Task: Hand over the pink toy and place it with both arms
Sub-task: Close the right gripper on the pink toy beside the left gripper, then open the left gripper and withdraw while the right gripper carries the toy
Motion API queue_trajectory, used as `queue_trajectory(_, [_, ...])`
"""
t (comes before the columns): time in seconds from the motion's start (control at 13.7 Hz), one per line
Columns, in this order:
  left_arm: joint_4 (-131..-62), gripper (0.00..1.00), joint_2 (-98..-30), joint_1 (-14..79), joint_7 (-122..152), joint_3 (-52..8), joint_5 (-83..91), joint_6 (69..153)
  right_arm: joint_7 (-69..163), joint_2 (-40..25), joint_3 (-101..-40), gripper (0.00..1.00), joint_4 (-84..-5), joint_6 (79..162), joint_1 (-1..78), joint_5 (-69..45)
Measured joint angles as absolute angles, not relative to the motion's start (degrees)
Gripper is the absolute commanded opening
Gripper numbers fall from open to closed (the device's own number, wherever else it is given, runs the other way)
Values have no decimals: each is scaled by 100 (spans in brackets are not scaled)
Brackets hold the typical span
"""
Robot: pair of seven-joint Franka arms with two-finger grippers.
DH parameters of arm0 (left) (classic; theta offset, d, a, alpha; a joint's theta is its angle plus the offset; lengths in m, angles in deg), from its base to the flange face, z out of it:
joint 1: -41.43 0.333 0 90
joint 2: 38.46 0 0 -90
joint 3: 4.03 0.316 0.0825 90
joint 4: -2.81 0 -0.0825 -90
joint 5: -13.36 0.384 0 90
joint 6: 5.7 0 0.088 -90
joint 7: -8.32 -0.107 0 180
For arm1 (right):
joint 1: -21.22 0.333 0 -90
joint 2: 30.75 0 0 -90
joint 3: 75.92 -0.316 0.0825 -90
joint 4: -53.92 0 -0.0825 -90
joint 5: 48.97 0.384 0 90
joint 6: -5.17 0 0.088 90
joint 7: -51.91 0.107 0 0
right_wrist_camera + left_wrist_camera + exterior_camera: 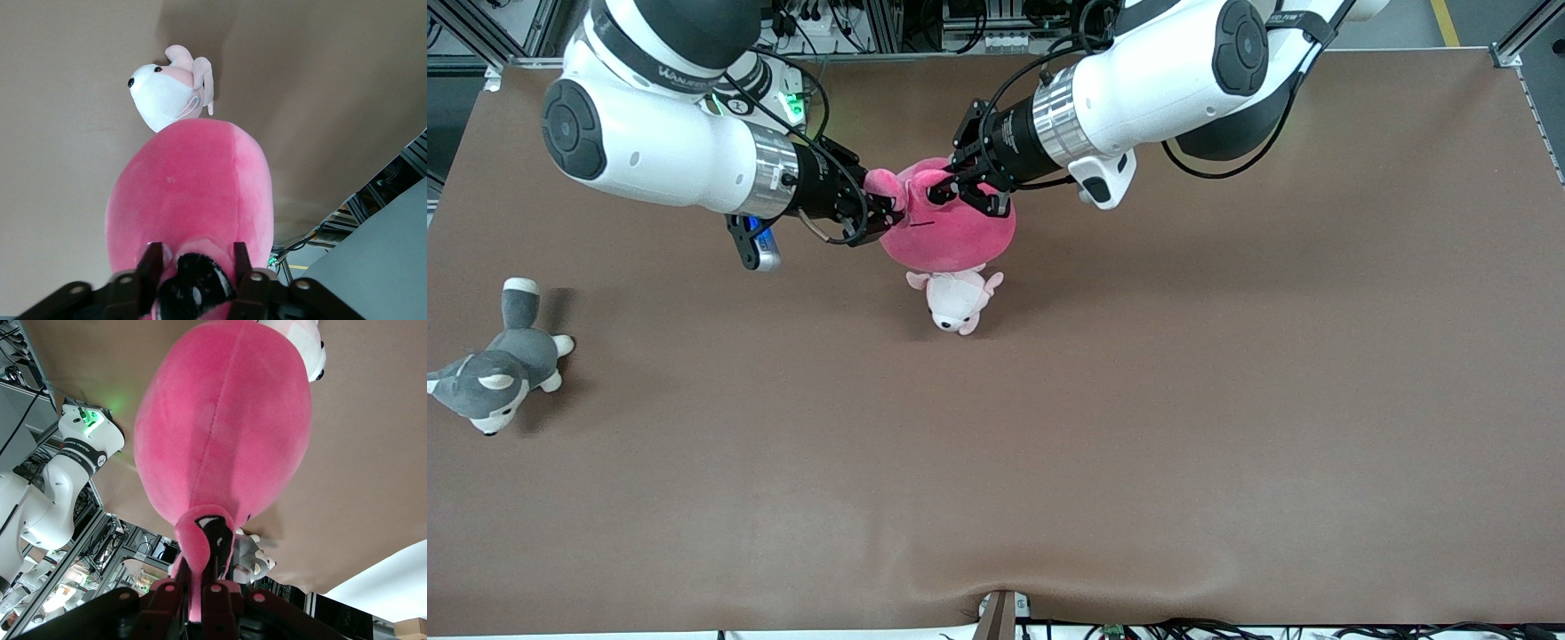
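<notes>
The pink toy (951,236), a round hot-pink plush, hangs in the air between both grippers, over the table's middle near the robots' bases. My left gripper (945,187) is shut on one of its pink stalks, which runs deep between the fingers in the left wrist view (200,587). My right gripper (882,209) is closing on the other stalk. In the right wrist view (195,263) its fingers stand open on either side of the black eye. The toy's body fills both wrist views (227,427) (193,180).
A small pale pink-and-white plush animal (958,300) lies on the brown table (1138,400) right under the pink toy, also in the right wrist view (170,93). A grey-and-white plush dog (498,373) lies at the right arm's end.
</notes>
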State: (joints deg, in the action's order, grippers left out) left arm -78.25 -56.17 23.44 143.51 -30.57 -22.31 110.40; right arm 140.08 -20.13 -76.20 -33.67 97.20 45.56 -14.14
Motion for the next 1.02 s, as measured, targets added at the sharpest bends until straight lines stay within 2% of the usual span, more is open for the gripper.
queue_trajectory(0.15, [-7824, 0, -5617, 2341, 14351, -3060, -2231, 11040, 14008, -2018, -7595, 0, -3357, 9761, 4556, -1412])
queue_trajectory(0.22, [-7822, 5, -5617, 2339, 14351, -3060, -2231, 11040, 14010, -2020, -7582, 0, -3350, 9775, 4552, -1412])
queue_trajectory(0.29, [-7818, 65, -5617, 2339, 14346, -3061, -2231, 11040, 14016, -2023, -7569, 0, -3343, 9779, 4535, -1412])
queue_trajectory(0.37, [-7813, 100, -5617, 2340, 14342, -3060, -2231, 11041, 14022, -2026, -7557, 0, -3337, 9779, 4498, -1411])
queue_trajectory(0.73, [-7673, 100, -5550, 2370, 14242, -2866, -1672, 10892, 13833, -2034, -7512, 0, -3340, 9661, 3876, -1424])
queue_trajectory(1.02, [-7530, 100, -5275, 2409, 13156, -2533, -615, 10121, 12758, -1985, -7473, 0, -3446, 9250, 3100, -1472])
